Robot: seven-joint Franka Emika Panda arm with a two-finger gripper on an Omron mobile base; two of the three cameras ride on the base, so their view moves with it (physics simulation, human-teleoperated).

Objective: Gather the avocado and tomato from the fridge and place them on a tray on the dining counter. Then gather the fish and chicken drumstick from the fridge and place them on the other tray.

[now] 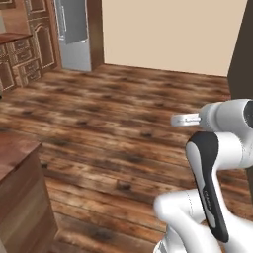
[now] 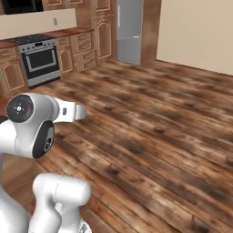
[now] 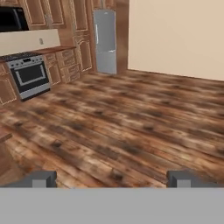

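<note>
Hanging over bare floor (image 3: 131, 127), the gripper (image 3: 111, 178) has its jaws wide apart, holding nothing. The fridge (image 3: 105, 41) stands far ahead, partly open, beside cabinets (image 3: 83, 54) and stove (image 3: 28, 76).

I see all three cameras facing forward across brown plank flooring (image 2: 150, 136) toward the distant tall grey fridge (image 3: 105, 41).
</note>
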